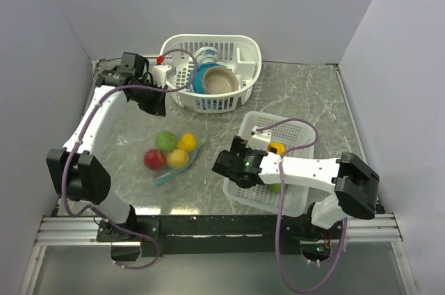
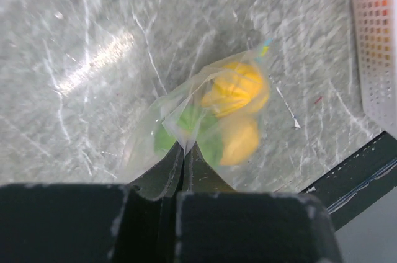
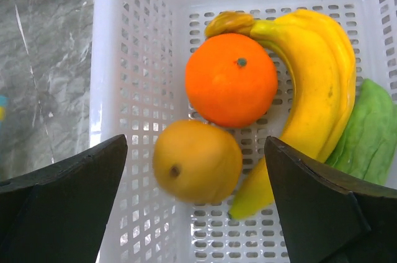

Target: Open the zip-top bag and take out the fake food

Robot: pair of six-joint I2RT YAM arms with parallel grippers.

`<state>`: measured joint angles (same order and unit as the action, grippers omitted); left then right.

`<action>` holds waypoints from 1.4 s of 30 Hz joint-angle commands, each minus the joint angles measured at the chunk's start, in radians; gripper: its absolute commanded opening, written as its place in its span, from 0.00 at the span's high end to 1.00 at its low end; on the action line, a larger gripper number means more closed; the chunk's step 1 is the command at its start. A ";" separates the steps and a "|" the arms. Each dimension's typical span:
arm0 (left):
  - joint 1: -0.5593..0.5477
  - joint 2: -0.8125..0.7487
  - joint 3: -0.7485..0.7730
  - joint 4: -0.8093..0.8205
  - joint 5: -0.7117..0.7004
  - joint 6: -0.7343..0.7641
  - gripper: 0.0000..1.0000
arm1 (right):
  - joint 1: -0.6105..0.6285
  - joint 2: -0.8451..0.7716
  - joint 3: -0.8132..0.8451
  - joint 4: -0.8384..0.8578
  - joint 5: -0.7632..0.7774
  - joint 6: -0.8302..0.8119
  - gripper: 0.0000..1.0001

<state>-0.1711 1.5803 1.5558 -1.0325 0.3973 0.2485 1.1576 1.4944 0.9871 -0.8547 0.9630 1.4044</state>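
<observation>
Left gripper (image 2: pixel 184 157) closed, seemingly above the zip-top bag (image 2: pixel 186 111); right gripper (image 3: pixel 195 145) spread over fruit (image 3: pixel 231 80) in the basket (image 3: pixel 124 89)

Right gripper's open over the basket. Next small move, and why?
Probably swing the right gripper left toward the zip-top bag: it hangs open over the basket, holding nothing, while four pieces of fake food lie in the bag, whose teal strip is on that arm's side.

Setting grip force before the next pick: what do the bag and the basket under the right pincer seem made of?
Zip-top bag: thin clear plastic film, glossy; creased, fruit visible through it.
Basket: rigid-looking white plastic, slight sheen, moulded slotted walls.
</observation>
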 commanded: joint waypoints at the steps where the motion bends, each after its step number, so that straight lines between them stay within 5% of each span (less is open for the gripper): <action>1: -0.015 -0.063 0.018 -0.069 0.012 -0.012 0.99 | -0.001 -0.019 0.021 -0.003 0.054 0.013 0.00; 10: -0.015 -0.034 -0.328 0.198 -0.243 0.032 0.99 | 0.096 0.012 0.157 0.091 0.098 -0.168 0.00; 17: -0.015 0.064 -0.439 0.373 -0.383 0.063 0.99 | 0.188 0.128 0.248 0.275 0.057 -0.399 0.00; 24: -0.015 0.095 -0.506 0.448 -0.394 0.063 0.99 | 0.212 0.271 0.251 0.485 -0.027 -0.528 0.00; 42: -0.034 0.104 -0.548 0.456 -0.368 0.026 0.99 | 0.197 0.566 0.415 0.680 -0.161 -0.717 0.02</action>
<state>-0.1883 1.6974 1.0298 -0.5781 0.0097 0.2974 1.3628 2.0434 1.3346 -0.2752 0.8276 0.7483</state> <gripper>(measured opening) 0.021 0.966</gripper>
